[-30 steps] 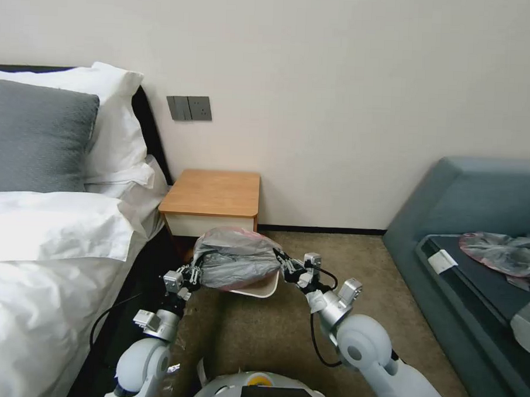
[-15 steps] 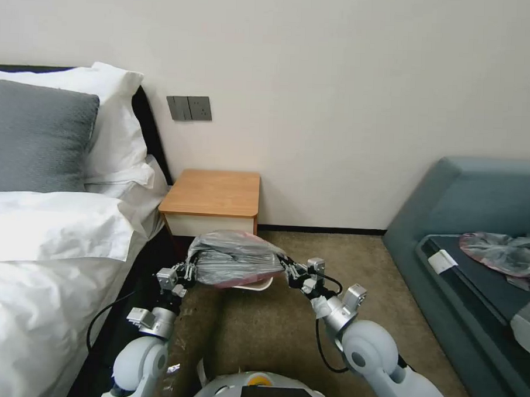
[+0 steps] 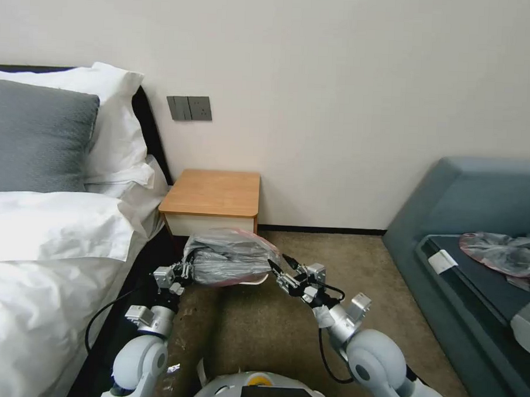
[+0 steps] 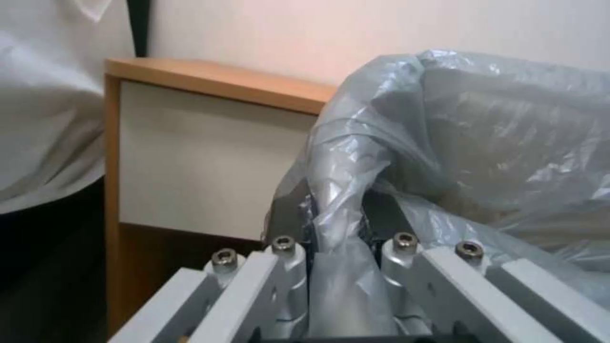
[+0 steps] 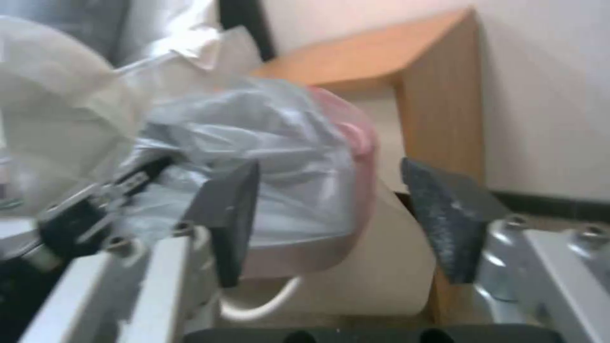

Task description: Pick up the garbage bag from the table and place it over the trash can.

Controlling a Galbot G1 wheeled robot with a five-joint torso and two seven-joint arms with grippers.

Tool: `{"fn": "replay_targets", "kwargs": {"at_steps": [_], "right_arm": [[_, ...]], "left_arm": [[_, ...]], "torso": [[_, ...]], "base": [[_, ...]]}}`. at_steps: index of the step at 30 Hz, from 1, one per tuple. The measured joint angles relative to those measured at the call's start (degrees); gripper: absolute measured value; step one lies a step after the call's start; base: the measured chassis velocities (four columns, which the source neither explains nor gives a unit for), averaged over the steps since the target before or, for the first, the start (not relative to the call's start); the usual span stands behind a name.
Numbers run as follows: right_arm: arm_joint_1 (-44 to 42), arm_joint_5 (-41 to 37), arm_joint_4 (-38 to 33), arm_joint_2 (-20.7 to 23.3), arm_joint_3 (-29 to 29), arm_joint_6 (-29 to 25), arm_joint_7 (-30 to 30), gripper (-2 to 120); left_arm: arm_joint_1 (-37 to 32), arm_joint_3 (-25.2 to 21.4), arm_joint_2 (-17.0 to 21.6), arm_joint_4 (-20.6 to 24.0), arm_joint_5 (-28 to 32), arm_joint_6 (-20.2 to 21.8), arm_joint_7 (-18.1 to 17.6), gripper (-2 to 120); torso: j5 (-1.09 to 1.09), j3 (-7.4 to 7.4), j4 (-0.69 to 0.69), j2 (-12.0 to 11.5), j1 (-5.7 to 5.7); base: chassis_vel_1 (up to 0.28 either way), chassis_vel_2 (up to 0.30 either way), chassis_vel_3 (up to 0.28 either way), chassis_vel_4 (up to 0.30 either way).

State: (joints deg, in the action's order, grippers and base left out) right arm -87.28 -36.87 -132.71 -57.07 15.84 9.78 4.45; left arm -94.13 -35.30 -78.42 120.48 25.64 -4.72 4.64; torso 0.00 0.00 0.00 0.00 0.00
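Two grippers flank the garbage bag (image 3: 230,261) over the trash can (image 5: 356,267): left gripper (image 3: 183,272) pinches plastic, right gripper (image 3: 279,268) spread, table (image 3: 212,193) just behind

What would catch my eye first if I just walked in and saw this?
Probably the wrinkly grey garbage bag draped over the cream trash can on the carpet, just in front of the table. The left gripper is shut on a twist of the plastic at one side, while the right gripper sits open beside the other. A second grey bag lies on the blue-grey sofa, at the robot's right.
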Motion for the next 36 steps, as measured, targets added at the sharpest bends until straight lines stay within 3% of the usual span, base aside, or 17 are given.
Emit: {"fn": "replay_targets", "kwargs": {"at_steps": [5, 9, 10, 12, 13, 14, 16, 17, 18, 24, 30, 36], "right_arm": [[-2.38, 4.44, -1.53, -0.29, 1.03, -4.24, 5.76, 84], [-2.56, 5.17, -3.11, -1.42, 0.18, -7.29, 5.96, 97], [-2.35, 10.17, -2.99, -1.93, -0.08, -9.84, 5.7, 99], [-2.06, 14.59, -2.42, -2.12, -0.01, -12.12, 5.91, 100], [-1.33, 25.26, -0.93, -2.21, 0.68, -16.08, 6.4, 100], [-1.33, 25.26, -0.93, -2.21, 0.68, -16.08, 6.4, 100], [-0.55, 35.84, 0.42, -1.91, 1.47, -19.25, 6.98, 100], [0.25, 45.2, 1.49, -1.24, 1.69, -21.13, 7.27, 100], [0.25, 45.2, 1.49, -1.24, 1.69, -21.13, 7.27, 100], [3.74, 64.59, 4.25, -0.17, 0.93, -23.91, 9.01, 100], [6.21, 71.95, 3.36, 0.66, 0.66, -24.4, 12.63, 100], [7.66, 73.43, 1.62, 1.93, 0.39, -23.86, 16.63, 100]], "left_arm": [[-0.18, -0.28, -0.02, 0.32, 0.22, 0.71, -0.81, 8], [-0.24, -0.3, -0.07, 0.52, 0.22, 1.65, -1.61, 8], [-0.28, -0.28, -0.08, 0.66, 0.2, 2.32, -2.05, 8], [-0.3, -0.23, -0.08, 0.79, 0.16, 2.71, -2.27, 8], [-0.38, -0.03, -0.07, 1.42, 0.14, 3.96, -2.95, 8], [-0.38, -0.03, -0.07, 1.42, 0.14, 3.96, -2.95, 8], [-0.42, 0.19, -0.09, 2.12, 0.13, 5.15, -3.47, 8], [-0.46, 0.53, -0.22, 2.9, 0.08, 6.68, -4.19, 8], [-0.46, 0.53, -0.22, 2.9, 0.08, 6.68, -4.19, 8], [-0.62, 1.35, -0.7, 4.68, 0.04, 9.66, -5.55, 8], [-1.01, 1.67, -0.85, 5.66, -1.42, 11.43, -6.4, 8], [-1.06, 1.92, -1.07, 6.02, -3.06, 11.89, -6.62, 8]], "torso": [[0.0, 0.0, 0.0, 0.0, 0.0], [0.0, 0.0, 0.0, 0.0, 0.0], [0.0, 0.0, -0.01, 0.0, 0.0], [-0.01, 0.0, 0.0, 0.0, 0.0], [0.01, 0.0, 0.0, 0.0, 0.0], [0.01, 0.0, 0.0, 0.0, 0.0], [0.01, 0.0, 0.0, 0.0, 0.0], [0.01, 0.0, 0.0, 0.0, 0.0], [0.01, 0.0, 0.0, 0.0, 0.0], [0.01, 0.0, 0.0, 0.0, 0.0], [0.0, 0.01, 0.0, 0.0, 0.0], [0.01, 0.0, 0.0, 0.0, 0.0]], "base": [[0.0, 0.0, 0.0, 0.0], [0.0, 0.0, 0.0, 0.0], [0.0, 0.0, 0.0, 0.0], [0.0, 0.0, 0.0, 0.0], [0.0, 0.0, 0.0, 0.0], [0.0, 0.0, 0.0, 0.0], [0.0, 0.0, 0.0, 0.0], [0.0, 0.0, 0.0, 0.0], [0.0, 0.0, 0.0, 0.0], [0.0, 0.0, 0.0, 0.0], [0.0, 0.0, 0.0, 0.0], [0.0, 0.0, 0.0, 0.0]]}}
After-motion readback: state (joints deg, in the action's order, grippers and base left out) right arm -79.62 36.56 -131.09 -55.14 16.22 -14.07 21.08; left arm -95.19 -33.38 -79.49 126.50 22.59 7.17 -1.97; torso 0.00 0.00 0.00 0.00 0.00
